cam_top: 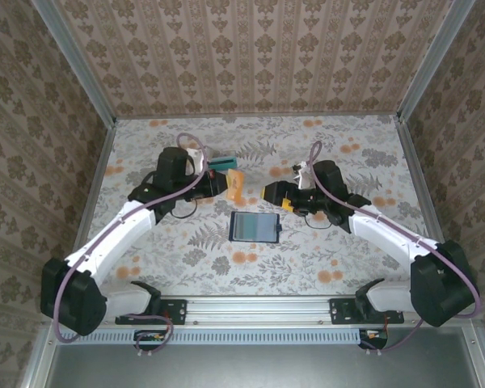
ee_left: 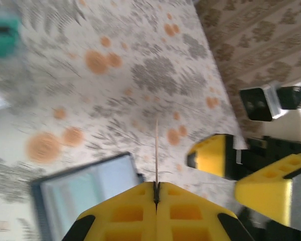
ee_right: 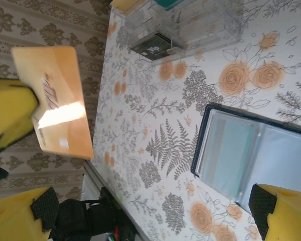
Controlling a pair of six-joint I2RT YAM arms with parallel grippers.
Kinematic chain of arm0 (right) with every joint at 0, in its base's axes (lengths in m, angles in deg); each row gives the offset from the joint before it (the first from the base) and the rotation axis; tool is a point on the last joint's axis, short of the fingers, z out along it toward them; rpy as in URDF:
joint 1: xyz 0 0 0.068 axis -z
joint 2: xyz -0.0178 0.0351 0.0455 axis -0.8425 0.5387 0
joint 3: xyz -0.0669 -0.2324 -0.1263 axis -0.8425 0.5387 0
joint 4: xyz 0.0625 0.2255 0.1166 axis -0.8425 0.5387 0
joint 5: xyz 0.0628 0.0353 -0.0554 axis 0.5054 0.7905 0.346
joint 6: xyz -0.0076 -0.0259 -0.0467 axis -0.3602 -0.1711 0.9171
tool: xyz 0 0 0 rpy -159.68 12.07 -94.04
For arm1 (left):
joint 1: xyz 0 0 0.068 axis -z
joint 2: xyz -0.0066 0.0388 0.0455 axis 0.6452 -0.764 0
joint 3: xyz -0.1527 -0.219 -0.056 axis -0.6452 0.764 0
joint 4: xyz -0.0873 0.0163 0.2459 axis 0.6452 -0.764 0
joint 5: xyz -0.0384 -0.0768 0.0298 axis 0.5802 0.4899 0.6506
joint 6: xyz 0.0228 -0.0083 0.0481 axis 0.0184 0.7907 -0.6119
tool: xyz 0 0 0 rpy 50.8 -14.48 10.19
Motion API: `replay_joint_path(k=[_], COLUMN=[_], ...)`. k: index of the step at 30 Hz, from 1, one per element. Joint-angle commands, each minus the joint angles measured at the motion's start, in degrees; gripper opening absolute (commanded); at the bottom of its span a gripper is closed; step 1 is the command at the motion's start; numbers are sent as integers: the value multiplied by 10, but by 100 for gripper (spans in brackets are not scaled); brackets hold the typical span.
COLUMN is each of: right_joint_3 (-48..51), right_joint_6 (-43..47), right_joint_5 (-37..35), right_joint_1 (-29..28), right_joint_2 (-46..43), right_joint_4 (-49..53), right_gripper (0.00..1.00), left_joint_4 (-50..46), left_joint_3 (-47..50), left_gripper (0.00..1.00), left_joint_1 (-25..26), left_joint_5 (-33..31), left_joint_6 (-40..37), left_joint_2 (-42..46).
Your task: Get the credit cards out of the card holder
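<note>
The navy card holder [cam_top: 253, 227] lies open on the table between the arms, its greyish pockets up; it also shows in the wrist views [ee_left: 85, 186] [ee_right: 251, 150]. My left gripper [cam_top: 225, 181] [ee_left: 156, 187] hovers above and behind it, shut on a tan credit card [cam_top: 236, 185], which is edge-on in its own view [ee_left: 156, 150] and face-on in the right wrist view [ee_right: 55, 100]. My right gripper [cam_top: 273, 194] [ee_right: 150, 216] is open just right of that card, with nothing between its yellow fingers [ee_left: 213, 155]. The two are apart.
A clear plastic compartment tray [ee_right: 200, 27] stands behind the left gripper. It holds a black card [ee_right: 153, 45] and a teal card [cam_top: 223, 160]. Patterned walls close in the table's left, right and back sides. A metal rail [cam_top: 259, 305] runs along the near edge.
</note>
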Motion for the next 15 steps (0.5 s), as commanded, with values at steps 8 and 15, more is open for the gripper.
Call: replay_joint_path(k=[8, 15], right_joint_3=[-40, -56], right_joint_6=[69, 80], right_joint_5=[-22, 3], right_joint_1=[26, 58], right_joint_2=[-20, -26], right_joint_4=[82, 101], right_gripper=[100, 100], left_joint_4=[-87, -67], left_joint_3=[-29, -32], left_gripper=[0, 0], left_joint_1=[-6, -31], left_joint_5=[-194, -257], left_joint_6=[-432, -645], left_joint_2=[65, 43])
